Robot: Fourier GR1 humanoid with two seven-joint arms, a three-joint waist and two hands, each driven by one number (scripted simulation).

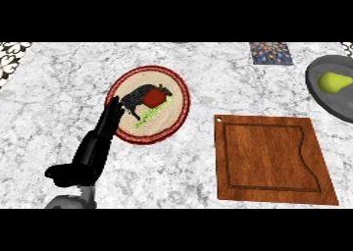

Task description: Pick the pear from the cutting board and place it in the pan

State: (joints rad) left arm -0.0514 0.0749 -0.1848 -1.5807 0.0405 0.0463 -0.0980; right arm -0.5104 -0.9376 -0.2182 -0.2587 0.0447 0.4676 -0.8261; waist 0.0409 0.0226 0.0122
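1. I see the pear point(334, 82) lying in the pan point(330, 109), well apart from the cutting board point(270, 159); placing looks done, I judge.
2. Left robot hand point(93, 153) rests spread beside the plate point(176, 117), holding nothing; right robot hand is out of sight.

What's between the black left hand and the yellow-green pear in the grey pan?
Head view: the round woven red-rimmed plate beside the left hand, then bare marble counter up to the pan holding the pear.
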